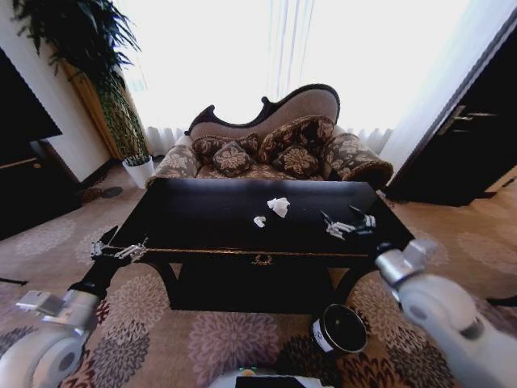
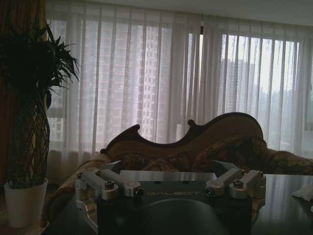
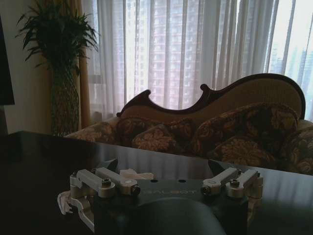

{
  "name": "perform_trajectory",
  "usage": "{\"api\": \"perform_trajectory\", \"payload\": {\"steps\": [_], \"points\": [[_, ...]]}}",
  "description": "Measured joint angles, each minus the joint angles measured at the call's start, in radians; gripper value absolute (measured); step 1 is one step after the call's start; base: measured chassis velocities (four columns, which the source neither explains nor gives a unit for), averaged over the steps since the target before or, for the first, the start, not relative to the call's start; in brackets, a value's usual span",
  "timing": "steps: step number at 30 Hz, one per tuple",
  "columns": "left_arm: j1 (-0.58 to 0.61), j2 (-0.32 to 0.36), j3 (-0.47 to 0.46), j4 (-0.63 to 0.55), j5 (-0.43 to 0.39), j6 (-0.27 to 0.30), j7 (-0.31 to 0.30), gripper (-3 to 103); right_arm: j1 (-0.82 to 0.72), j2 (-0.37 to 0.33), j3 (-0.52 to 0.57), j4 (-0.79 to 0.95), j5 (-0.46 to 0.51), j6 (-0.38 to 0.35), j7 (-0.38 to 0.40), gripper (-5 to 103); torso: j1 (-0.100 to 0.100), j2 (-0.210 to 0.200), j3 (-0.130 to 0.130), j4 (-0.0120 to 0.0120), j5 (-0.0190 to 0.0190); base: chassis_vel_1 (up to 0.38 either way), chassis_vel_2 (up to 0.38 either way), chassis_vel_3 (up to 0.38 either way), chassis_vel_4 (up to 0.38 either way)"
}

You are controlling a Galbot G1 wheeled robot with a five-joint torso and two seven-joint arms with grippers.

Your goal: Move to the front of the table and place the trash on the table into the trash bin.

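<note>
A: The room is a carpeted lounge, and the robot stands at the front of the black bench (image 1: 202, 218). Nearest it, on the carpet by the bench's front right leg, sits the trash bin (image 1: 339, 329).

B: And the arms?

A: The left end effector (image 1: 119, 251) hovers at the bench's front left corner, its fingers spread wide and holding nothing. The right end effector (image 1: 347, 224) reaches over the right part of the top, also spread and empty.

B: Farther back?

A: A tiny white bit (image 1: 259, 221) lies near the middle, a crumpled tissue (image 1: 279, 206) just beyond it, then the sofa (image 1: 275, 145) and the curtained window (image 1: 283, 48).

B: So which step is this?

A: Likely the approach is finished and the first pick is still to come; all the scraps lie on the bench. The right end effector would need to move left and lower over one scrap, close on it, then carry it down to the bin.
</note>
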Motion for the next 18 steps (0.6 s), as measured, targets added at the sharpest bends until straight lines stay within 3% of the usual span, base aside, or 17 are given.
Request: {"api": "perform_trajectory", "payload": {"steps": [1,5,12,14,17,18], "points": [[0.000,0.000,0.000,0.000,0.000,0.000,0.000,100,0.000,0.000,0.000,0.000,0.000,0.000,0.000,100,0.000,0.000,0.000,0.0000,0.0000,0.000,0.000,0.000,0.000],[0.000,0.000,0.000,0.000,0.000,0.000,0.000,100,0.126,-0.122,-0.094,-0.065,0.033,-0.041,0.006,100,0.000,0.000,0.000,0.0000,-0.0001,0.000,0.000,0.000,0.000],[0.000,0.000,0.000,0.000,0.000,0.000,0.000,100,0.341,-0.210,-0.271,-0.135,0.097,-0.111,0.035,100,0.000,0.000,0.000,0.0000,-0.0002,0.000,0.000,0.000,0.000],[0.000,0.000,0.000,0.000,0.000,0.000,0.000,100,0.478,-0.236,-0.407,-0.177,0.151,-0.140,0.054,100,0.000,0.000,0.000,-0.0002,-0.0003,0.000,0.000,0.000,0.000],[0.000,0.000,0.000,0.000,0.000,0.000,0.000,100,0.550,-0.240,-0.478,-0.195,0.178,-0.154,0.065,100,0.000,0.000,0.000,-0.0002,0.0001,0.000,0.000,0.000,0.000],[0.000,0.000,0.000,0.000,0.000,0.000,0.000,100,0.658,-0.238,-0.571,-0.215,0.213,-0.173,0.082,100,0.000,0.000,0.000,-0.0002,0.0000,0.000,0.000,0.000,0.000]]}}
